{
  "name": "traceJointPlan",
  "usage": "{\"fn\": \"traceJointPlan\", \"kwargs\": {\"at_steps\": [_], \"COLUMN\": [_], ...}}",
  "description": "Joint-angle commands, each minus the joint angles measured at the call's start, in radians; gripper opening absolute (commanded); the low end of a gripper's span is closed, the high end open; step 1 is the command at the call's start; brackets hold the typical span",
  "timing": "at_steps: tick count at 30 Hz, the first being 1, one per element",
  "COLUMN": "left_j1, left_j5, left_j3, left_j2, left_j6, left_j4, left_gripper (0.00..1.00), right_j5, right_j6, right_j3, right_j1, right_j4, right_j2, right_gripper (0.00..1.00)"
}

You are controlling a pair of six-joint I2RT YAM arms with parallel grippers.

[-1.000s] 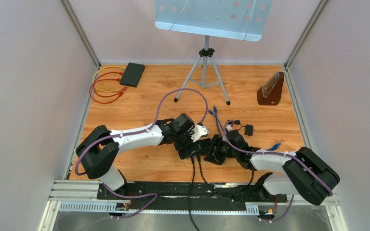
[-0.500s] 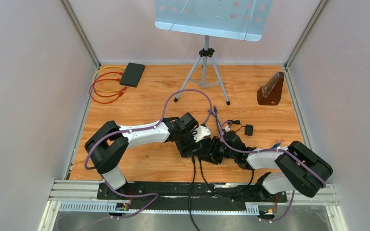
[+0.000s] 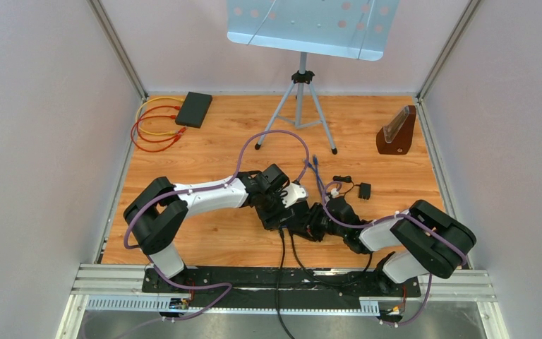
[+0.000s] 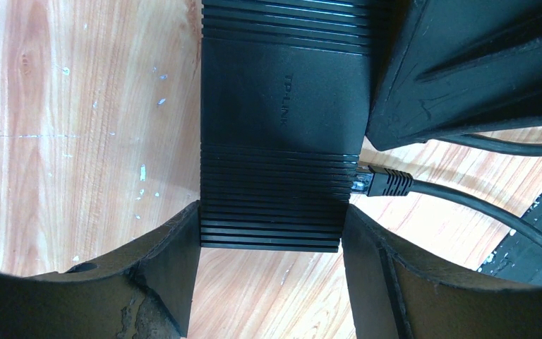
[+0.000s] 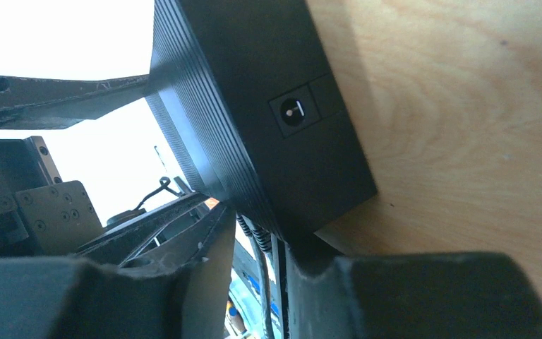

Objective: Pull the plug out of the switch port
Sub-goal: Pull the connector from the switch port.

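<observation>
The black ribbed switch (image 4: 279, 106) lies flat on the wooden table. My left gripper (image 4: 269, 226) is shut on its near end, one finger pressed to each long side. A black plug (image 4: 384, 183) with a ribbed boot sits in a port on the switch's right side, its cable running off to the right. From above, the left gripper (image 3: 284, 212) and the right gripper (image 3: 309, 224) meet at the switch (image 3: 280, 220). In the right wrist view the plug boots (image 5: 254, 233) hang between the narrowed jaws of my right gripper (image 5: 257, 282). A sliver of light shows beside the left finger (image 5: 205, 282).
A music stand on a tripod (image 3: 300, 99) stands at the back. A brown metronome (image 3: 397, 131) is at the right. A second black box (image 3: 194, 109) with red and yellow cables is far left. A small black adapter (image 3: 364, 190) and blue cables (image 3: 314, 166) lie behind the grippers.
The left gripper closed on the switch. The right arm slid left up to the switch's plug side, and its jaws narrowed around the cables.
</observation>
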Motion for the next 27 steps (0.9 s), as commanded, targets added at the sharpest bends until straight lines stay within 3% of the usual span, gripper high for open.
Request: {"fn": "traceJointPlan", "kwargs": {"at_steps": [1, 5, 11, 21, 27], "left_j1": [-0.017, -0.018, -0.017, -0.023, -0.023], "left_j5": [0.077, 0.083, 0.092, 0.098, 0.087], "left_j3": [0.017, 0.016, 0.017, 0.017, 0.016], "left_j2": [-0.006, -0.008, -0.007, -0.005, -0.01], "left_j6": [0.005, 0.005, 0.008, 0.002, 0.002], "left_j4": [0.002, 0.0, -0.003, -0.003, 0.0], "left_gripper": [0.57, 0.57, 0.56, 0.53, 0.53], "right_j5": [0.106, 0.105, 0.158, 0.066, -0.05], "right_j6": [0.012, -0.029, -0.038, -0.168, -0.325], "right_j3": [-0.021, -0.001, 0.007, 0.048, 0.087], "right_j1": [0.0, 0.0, 0.0, 0.0, 0.001], "right_j4": [0.004, -0.059, -0.14, -0.103, -0.141], "right_j2": [0.038, 0.014, -0.055, 0.006, 0.01], "right_gripper": [0.2, 0.18, 0.34, 0.01, 0.0]}}
